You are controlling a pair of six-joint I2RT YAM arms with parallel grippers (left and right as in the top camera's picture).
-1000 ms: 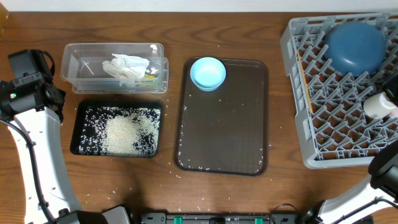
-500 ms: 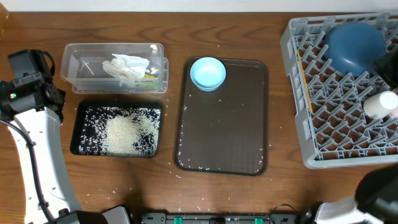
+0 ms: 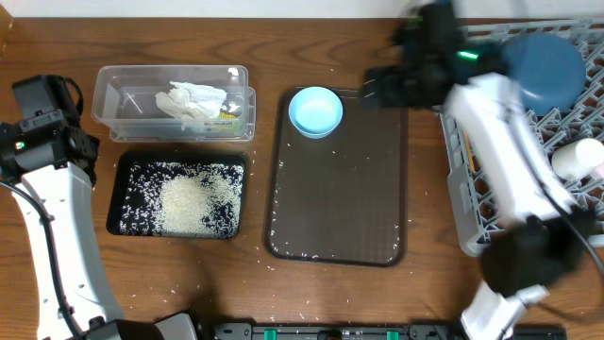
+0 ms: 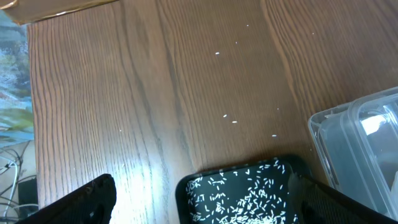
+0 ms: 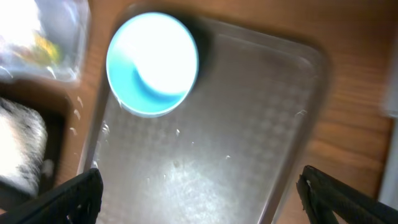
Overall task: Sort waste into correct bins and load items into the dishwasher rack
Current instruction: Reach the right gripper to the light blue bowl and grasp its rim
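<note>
Two pincers are spread wide and empty: the right pincer [image 5: 199, 183] hovers over the dark brown serving tray [image 3: 340, 198] beside the small light-blue bowl [image 3: 315, 110] in its upper-left corner, while the left pincer [image 4: 200, 183] hangs over the wooden desk [image 4: 155, 93] at far left. Loose white rice grains [image 3: 193, 203] lie in the shallow black rectangular tray [image 3: 123, 227], a crumpled white paper napkin [image 3: 193, 99] in the clear plastic tub [image 3: 109, 94] above it, and the large dark-blue round dish [image 3: 547, 66] in the grey pegged rack [image 3: 585, 203].

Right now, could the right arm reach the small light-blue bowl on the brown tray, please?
Probably yes: the bowl sits uncovered at a corner of the tray, and the right hand, open, hangs close by with nothing between them.
</note>
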